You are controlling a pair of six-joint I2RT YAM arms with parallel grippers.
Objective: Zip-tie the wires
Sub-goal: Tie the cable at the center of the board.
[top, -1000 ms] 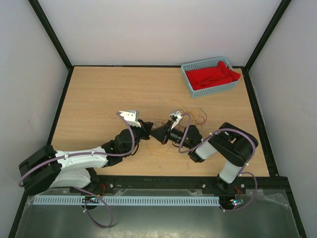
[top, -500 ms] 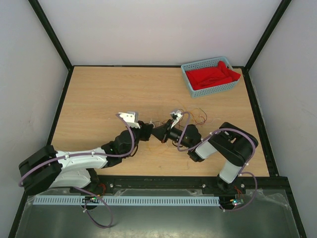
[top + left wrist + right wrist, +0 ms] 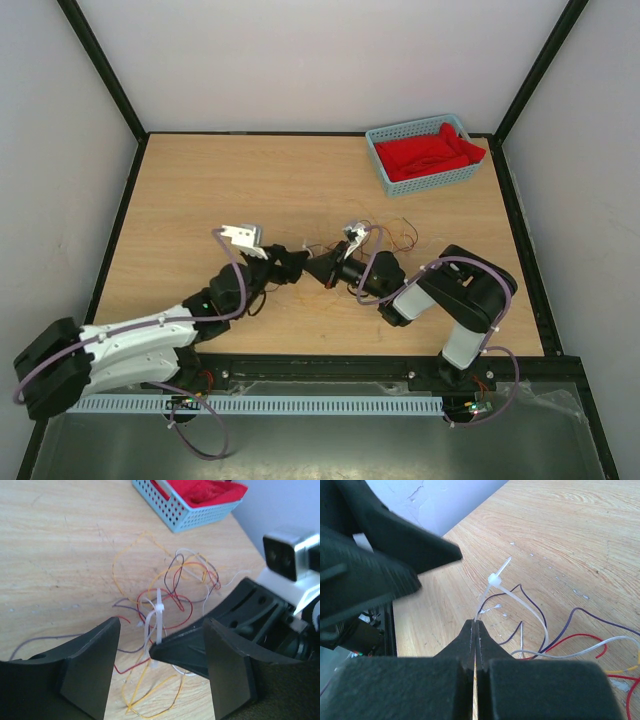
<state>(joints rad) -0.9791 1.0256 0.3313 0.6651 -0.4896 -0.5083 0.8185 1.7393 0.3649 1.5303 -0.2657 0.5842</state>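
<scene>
**Letting go on the left while the right keeps the tie**

Nearest the bases, the left gripper (image 3: 161, 625) has just spread its jaws and drawn back a little toward its own side. A second ago it was nearly closed, hard up against the right gripper (image 3: 476, 625). Nothing sits between its matte black, wedge-shaped fingers (image 3: 92, 662) now.

The right gripper has not changed. Its jaws are pressed together on the tail of the zip tie (image 3: 159, 611), and the thin white strap runs straight out of the seam between them.

My reading is that the left has let go but the loop is still wide open. It is not yet snug.

The tie is smooth, pale, stiff plastic with a small square head and a short stub poking past it. It circles the wires (image 3: 170, 587) just beyond the right fingertips.

The wires are hair-thin and limp, in red, orange, dark purple and white. They lie in loose curls on the light wood-grain table (image 3: 200, 190), near its middle.

Far back on the right stands a blue perforated basket (image 3: 175, 515) holding crumpled red cloth (image 3: 425, 155).
</scene>
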